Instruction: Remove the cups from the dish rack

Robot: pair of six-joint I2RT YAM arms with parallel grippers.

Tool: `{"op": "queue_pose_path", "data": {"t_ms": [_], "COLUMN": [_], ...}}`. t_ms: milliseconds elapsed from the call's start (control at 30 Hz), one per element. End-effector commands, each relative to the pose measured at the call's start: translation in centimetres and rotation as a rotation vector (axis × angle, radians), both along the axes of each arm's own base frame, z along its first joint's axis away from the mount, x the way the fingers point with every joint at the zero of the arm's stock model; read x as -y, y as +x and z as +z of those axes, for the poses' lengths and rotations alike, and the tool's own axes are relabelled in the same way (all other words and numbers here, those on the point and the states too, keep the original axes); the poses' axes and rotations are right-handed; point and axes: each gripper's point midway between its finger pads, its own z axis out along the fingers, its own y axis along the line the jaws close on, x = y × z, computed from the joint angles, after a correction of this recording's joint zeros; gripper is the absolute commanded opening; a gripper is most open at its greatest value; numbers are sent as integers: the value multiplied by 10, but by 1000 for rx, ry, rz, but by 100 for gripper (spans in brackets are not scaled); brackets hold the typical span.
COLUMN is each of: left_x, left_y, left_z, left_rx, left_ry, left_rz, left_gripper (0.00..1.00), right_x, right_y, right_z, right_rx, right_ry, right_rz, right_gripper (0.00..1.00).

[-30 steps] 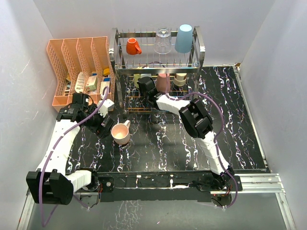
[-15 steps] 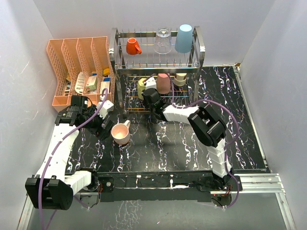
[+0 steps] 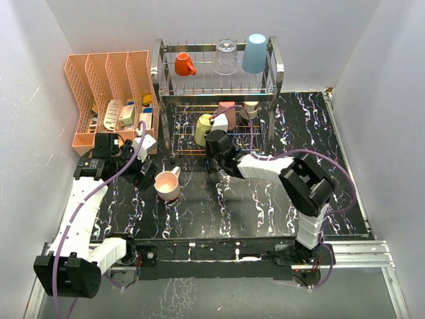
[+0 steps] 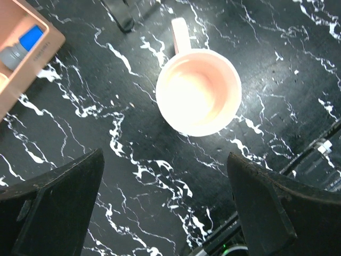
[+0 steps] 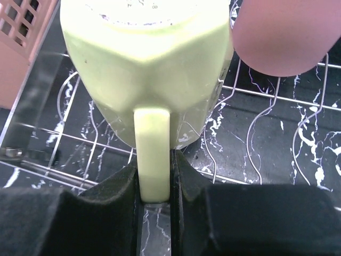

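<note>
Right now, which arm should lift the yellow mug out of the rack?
Right. The right gripper is shut on the handle of the yellow mug at the dish rack. The left gripper hangs open over the pale pink mug on the table.

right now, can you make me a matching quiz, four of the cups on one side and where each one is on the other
1 pale pink mug
2 yellow mug
3 light blue tumbler
4 small orange mug

a dish rack top tier, right end
b table, mouth up
c handle in the right jaws
d top tier, left end

Pairs: 1-b, 2-c, 3-a, 4-d
</note>
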Motion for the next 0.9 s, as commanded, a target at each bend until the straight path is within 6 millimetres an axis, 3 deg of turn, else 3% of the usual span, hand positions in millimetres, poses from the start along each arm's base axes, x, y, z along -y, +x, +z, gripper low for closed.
{"op": "queue_pose_path", "data": {"t_ms": [0,333,533,867], "left_x": [11,23,36,79], "left_y": [17,32,31,28], "left_z": [16,34,40,58], "left_rx": [108,260,372,625], "left_ry": [-66,-102,-85,-42], "left_rz": [-14,-89,-208,-479], "left_gripper": [96,93,92,91], "right_x": [-9,-10,-11,-26], "right_y": [2,-39,-83,-165], "right_z": [108,141,140,170], "right_rx": [153,39,-116,-381], "right_ry": [331,571,687,1003], "right_rz": [-49,5,67,240], "right_gripper": [7,7,7,7]}}
